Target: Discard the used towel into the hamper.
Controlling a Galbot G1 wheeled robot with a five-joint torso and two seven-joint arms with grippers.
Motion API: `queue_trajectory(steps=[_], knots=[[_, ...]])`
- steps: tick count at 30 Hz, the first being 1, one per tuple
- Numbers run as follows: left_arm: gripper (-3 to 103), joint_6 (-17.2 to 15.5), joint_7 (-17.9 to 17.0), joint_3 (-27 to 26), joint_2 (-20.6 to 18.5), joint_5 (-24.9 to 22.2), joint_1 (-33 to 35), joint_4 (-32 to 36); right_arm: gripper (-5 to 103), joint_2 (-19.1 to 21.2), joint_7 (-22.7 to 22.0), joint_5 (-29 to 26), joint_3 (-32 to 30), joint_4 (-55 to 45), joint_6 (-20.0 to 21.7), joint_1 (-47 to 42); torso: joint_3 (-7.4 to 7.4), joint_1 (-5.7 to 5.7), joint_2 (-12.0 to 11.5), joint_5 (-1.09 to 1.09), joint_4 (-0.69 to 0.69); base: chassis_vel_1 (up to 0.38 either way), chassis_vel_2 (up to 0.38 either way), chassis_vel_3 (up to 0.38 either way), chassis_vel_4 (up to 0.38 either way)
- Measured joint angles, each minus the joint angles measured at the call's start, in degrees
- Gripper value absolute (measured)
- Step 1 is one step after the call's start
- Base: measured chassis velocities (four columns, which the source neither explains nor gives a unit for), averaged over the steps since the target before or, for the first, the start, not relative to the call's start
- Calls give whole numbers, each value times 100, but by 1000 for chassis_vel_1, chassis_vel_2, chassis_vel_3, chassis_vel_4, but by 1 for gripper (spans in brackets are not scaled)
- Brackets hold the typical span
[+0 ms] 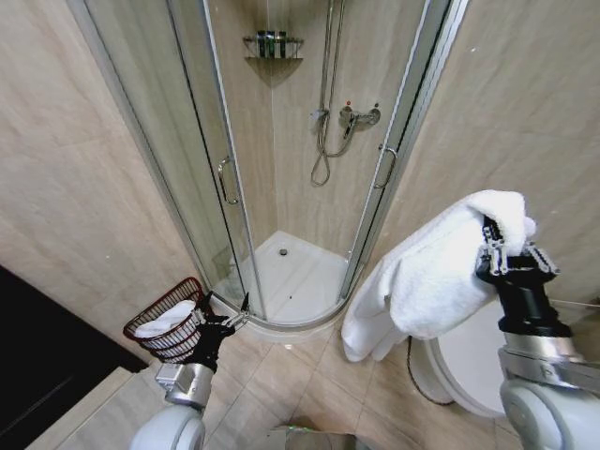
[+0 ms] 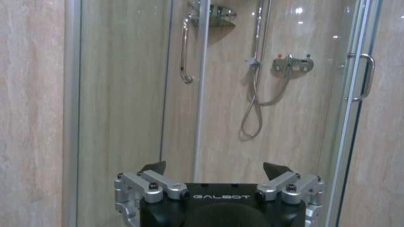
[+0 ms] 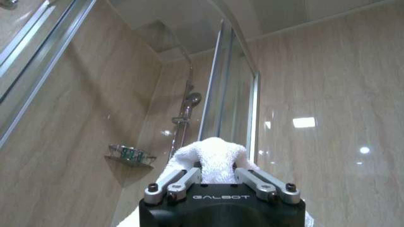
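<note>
- Right end effector (image 1: pixel 511 255) sits nearest the head camera, raised on the robot's right, clenched on a white fluffy terry towel (image 1: pixel 431 277). Right wrist view confirms it: a bunched fold of towel (image 3: pixel 213 160) is pinched between the fingers.
- Towel is gripped near its top, so the bulk drapes down and to the robot's left, hanging free above the beige tiled floor (image 1: pixel 281 375). My read: the high hold keeps the cloth off the floor and off the white toilet bowl (image 1: pixel 473 361) just under that arm.
- Left end effector (image 1: pixel 223 319) is low on the robot's left, fingers spread and holding nothing; left wrist view shows both finger tips apart against the glass shower enclosure (image 2: pixel 202 94).
- Small rectangular dark reddish-brown slatted hamper (image 1: pixel 172 323) stands on the floor against the beige wall, just beside the shower's curved base and right by the left end effector. Some white cloth already lies inside it.
- Hamper and held towel are well apart, on opposite sides of the view. Judgement: towel is grasped but not yet discarded; it needs carrying across and lowering over the hamper's open rim.
- Risk, as I judge it: the trailing hem could snag the shower door handle (image 1: pixel 386 167) or drape over the rim.
</note>
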State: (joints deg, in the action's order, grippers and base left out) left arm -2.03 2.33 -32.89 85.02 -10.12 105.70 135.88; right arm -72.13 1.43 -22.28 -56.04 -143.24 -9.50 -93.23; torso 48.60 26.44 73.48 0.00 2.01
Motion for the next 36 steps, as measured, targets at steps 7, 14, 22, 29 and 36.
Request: queue_trajectory(steps=[7,14,22,29,36], knots=[[100,0,0,0,0,0,0,0,12,2,0,8,21,0,0,-3,-14,-12,-26,0,0,0,0,0,0],[100,0,0,0,0,0,0,0,12,-1,2,14,26,0,2,-24,-24,-20,-43,0,0,0,0,0,0],[100,0,0,0,0,0,0,0,12,-13,2,23,32,0,4,-32,-31,-26,-56,0,0,0,0,0,0],[100,0,0,0,0,0,0,0,12,-22,2,24,27,0,4,-41,-35,-30,-64,0,0,0,0,0,0],[100,0,0,0,0,0,0,0,12,-23,7,30,22,0,-2,-57,-39,-32,-72,0,0,0,0,0,0]])
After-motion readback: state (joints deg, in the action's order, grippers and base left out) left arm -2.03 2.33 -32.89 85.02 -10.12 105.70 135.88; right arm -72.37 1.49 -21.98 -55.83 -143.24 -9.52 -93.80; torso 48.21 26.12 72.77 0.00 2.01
